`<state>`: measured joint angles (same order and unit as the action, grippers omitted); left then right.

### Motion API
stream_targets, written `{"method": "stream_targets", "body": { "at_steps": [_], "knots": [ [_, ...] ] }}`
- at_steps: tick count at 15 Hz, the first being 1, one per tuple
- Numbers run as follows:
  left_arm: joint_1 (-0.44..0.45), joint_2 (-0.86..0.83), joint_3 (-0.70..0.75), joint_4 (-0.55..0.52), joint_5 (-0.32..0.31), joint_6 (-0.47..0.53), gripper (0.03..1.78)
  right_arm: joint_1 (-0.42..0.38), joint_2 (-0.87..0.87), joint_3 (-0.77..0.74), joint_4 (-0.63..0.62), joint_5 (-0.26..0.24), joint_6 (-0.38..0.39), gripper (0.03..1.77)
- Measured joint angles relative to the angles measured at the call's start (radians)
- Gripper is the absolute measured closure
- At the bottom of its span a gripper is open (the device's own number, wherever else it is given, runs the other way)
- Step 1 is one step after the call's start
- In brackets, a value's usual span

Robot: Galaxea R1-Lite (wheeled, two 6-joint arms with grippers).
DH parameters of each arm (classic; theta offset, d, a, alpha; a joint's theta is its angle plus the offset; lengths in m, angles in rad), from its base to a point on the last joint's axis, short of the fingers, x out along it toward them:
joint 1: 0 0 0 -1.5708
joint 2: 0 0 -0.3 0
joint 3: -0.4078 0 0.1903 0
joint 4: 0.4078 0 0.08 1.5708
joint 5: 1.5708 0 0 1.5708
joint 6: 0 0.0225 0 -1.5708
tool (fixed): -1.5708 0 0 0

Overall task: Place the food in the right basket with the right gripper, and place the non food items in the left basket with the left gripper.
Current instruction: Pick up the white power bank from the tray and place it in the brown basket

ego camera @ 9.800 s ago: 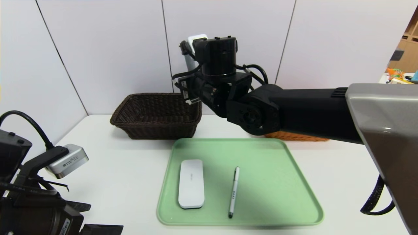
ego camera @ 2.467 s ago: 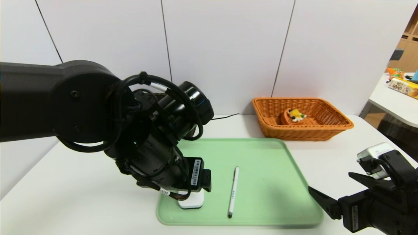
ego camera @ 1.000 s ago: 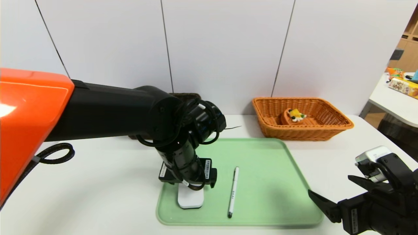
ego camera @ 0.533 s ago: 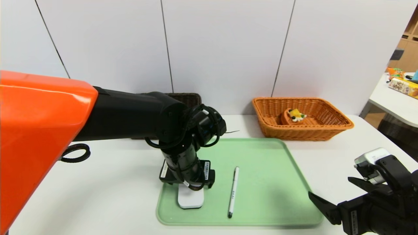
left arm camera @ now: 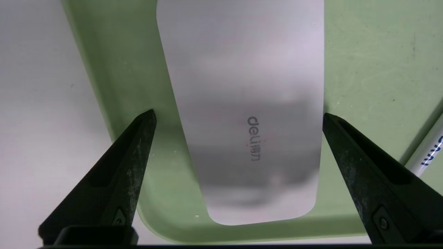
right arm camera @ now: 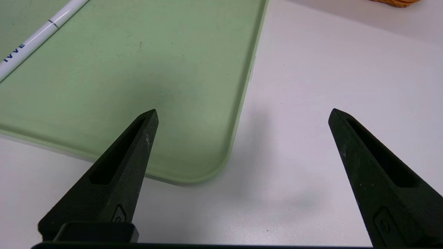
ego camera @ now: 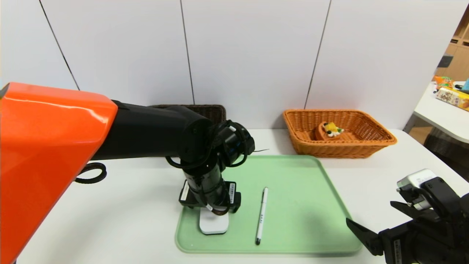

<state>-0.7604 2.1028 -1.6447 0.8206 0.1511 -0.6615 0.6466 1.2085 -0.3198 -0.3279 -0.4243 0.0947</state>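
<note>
A flat white case (ego camera: 214,224) lies at the near left of the pale green tray (ego camera: 304,205). My left gripper (ego camera: 209,205) points straight down over it. In the left wrist view the left gripper (left arm camera: 238,114) is open, its fingers (left arm camera: 138,138) standing on either side of the case (left arm camera: 242,86), not closed on it. A slim white pen (ego camera: 261,216) lies beside the case. The toy tart (ego camera: 331,130) sits in the orange-tan basket (ego camera: 384,141). The dark brown basket (ego camera: 210,110) is mostly hidden behind my left arm. My right gripper (ego camera: 370,212) rests open and empty at the near right.
In the right wrist view the right gripper (right arm camera: 242,112) hovers over bare white table by the tray's near right corner (right arm camera: 207,173), with the pen (right arm camera: 38,33) farther off. A side table with packets (ego camera: 452,97) stands at the far right.
My left arm has swung in from the left and come down over the case, settling slightly lower in the last second. The right arm left the baskets earlier and now barely moves.
</note>
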Motion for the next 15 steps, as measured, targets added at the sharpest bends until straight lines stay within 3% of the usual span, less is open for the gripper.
{"method": "stream_targets", "body": {
  "at_steps": [7,11,15],
  "knots": [
    [0.016,0.029,-0.042,0.003,0.025,0.007,0.12,0.000,0.004,0.001,0.000,0.008,0.000,0.10],
    [0.019,0.035,-0.042,0.006,0.026,0.006,0.71,0.002,0.006,0.002,0.000,0.009,0.000,0.10],
    [0.017,0.027,-0.040,0.010,0.024,0.008,0.79,0.002,0.010,0.002,-0.001,0.010,0.000,0.11]
  ]
}}
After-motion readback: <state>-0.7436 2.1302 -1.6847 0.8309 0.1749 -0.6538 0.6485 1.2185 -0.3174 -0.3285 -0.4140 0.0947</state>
